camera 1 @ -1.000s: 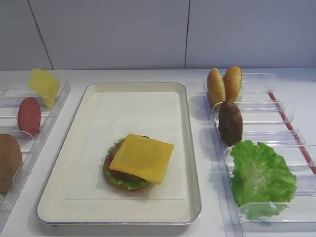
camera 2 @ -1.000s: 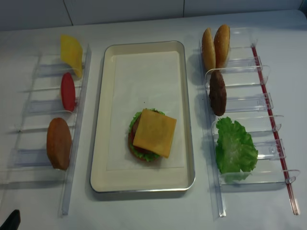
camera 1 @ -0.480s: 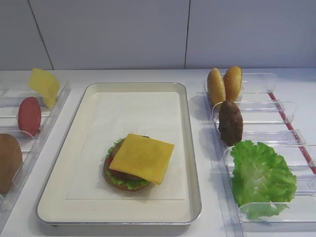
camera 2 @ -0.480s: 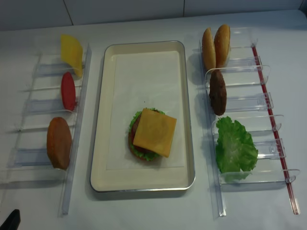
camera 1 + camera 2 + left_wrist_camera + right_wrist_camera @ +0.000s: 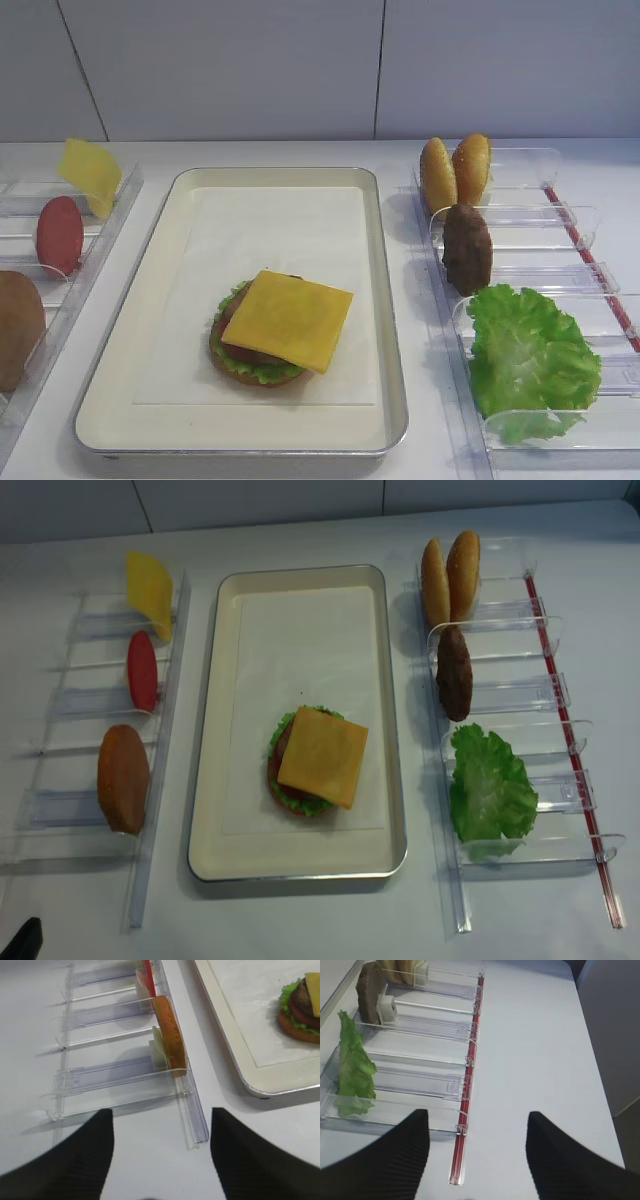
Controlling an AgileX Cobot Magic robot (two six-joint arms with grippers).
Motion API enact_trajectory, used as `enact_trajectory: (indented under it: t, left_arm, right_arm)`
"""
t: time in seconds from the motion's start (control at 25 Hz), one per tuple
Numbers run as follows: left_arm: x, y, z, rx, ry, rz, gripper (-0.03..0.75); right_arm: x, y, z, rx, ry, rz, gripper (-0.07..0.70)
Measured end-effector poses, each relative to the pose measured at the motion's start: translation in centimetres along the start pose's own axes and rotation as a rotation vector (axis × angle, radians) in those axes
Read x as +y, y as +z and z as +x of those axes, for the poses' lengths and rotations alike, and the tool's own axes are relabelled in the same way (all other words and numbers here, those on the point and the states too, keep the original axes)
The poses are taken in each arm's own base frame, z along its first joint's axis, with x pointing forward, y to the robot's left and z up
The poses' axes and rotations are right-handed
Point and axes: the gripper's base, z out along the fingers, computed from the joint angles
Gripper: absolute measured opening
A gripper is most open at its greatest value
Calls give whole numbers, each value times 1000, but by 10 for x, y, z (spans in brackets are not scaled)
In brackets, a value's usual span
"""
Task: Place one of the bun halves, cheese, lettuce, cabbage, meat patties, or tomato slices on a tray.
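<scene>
Your right wrist camera is looking down past the right gripper (image 5: pixel 477 1160): both dark ribbed fingers (image 5: pixel 385 1160) fill the bottom corners, spread wide with bare white table (image 5: pixel 535 1050) between them. Up left you've got the clear plastic bins (image 5: pixel 420 1080) with a red strip (image 5: pixel 465 1125) along their ends. Lettuce (image 5: pixel 352 1067) stands upright in the near bin, a dark meat patty (image 5: pixel 370 992) behind it, and bun halves (image 5: pixel 402 972) at the top edge.

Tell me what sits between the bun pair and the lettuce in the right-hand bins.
A single meat patty stands on edge in the middle bin, between the two bun halves and the lettuce. The overhead realsense view shows it best.
</scene>
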Motion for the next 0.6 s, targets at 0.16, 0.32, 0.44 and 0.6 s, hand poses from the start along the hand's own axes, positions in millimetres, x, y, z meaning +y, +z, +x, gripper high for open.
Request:
enact_trajectory:
  t: [0.16,0.32,0.44,0.6]
  left_arm:
    - [0,0,0,0,0,0,414]
    - [0,0,0,0,-2,0,414]
    - [0,0,0,0,-2,0,414]
    - [0,0,0,0,-2,0,414]
  right_arm:
    - [0,0,0,0,0,0,447]
    - [0,0,0,0,0,0,447]
    - [0,0,0,0,0,0,447]
    - [0,0,0,0,0,0,447]
